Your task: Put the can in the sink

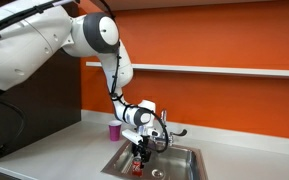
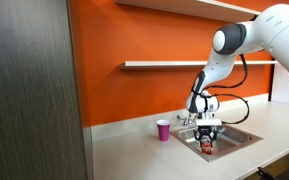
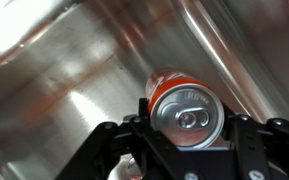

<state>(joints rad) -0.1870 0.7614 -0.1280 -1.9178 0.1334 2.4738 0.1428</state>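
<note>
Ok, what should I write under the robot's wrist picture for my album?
The gripper holds the red can down inside the shiny metal sink.

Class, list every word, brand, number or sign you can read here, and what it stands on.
None can be read.
The small red drink can with a silvery top: lettering too blurry to read in the wrist view, too small in both exterior views.
The pink tapered cup: nothing legible.

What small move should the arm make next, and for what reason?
Probably open the gripper to release the can. It is clamped low inside the sink, steel walls around it in the wrist view; whether it touches the bottom is unclear.
</note>
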